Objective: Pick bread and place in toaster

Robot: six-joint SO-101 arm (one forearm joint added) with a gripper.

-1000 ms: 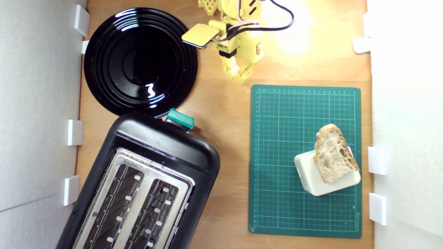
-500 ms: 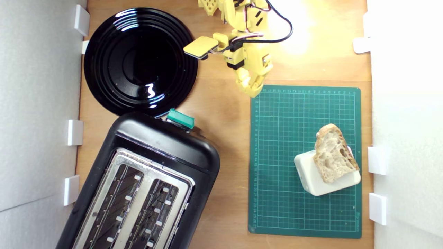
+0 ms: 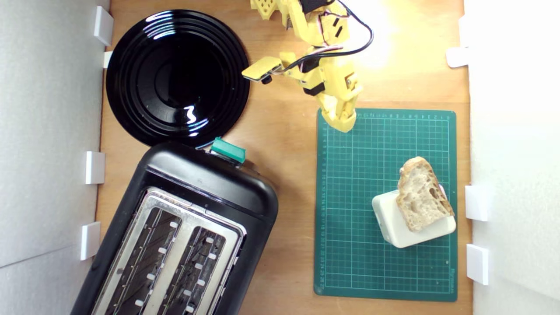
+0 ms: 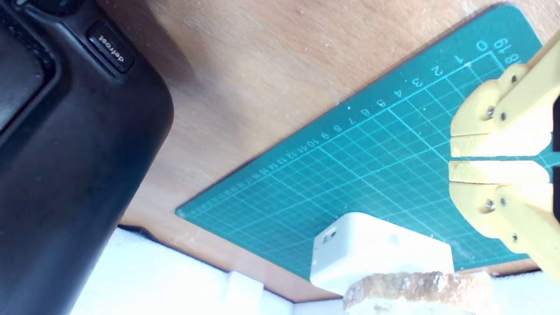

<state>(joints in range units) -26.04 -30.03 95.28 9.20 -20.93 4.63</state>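
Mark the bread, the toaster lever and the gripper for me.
bread [image 3: 422, 197]: exterior view, middle of the crumb.
toaster lever [image 3: 228, 150]: exterior view, top of the teal knob.
gripper [image 3: 344, 125]: exterior view, fingertips.

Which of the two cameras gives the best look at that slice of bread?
The exterior view. It looks straight down on the bread, showing its whole wedge shape, holey crumb and brown crust as it rests on the white box on the green cutting mat. The wrist view catches only a thin crusty edge of it, seen side-on.
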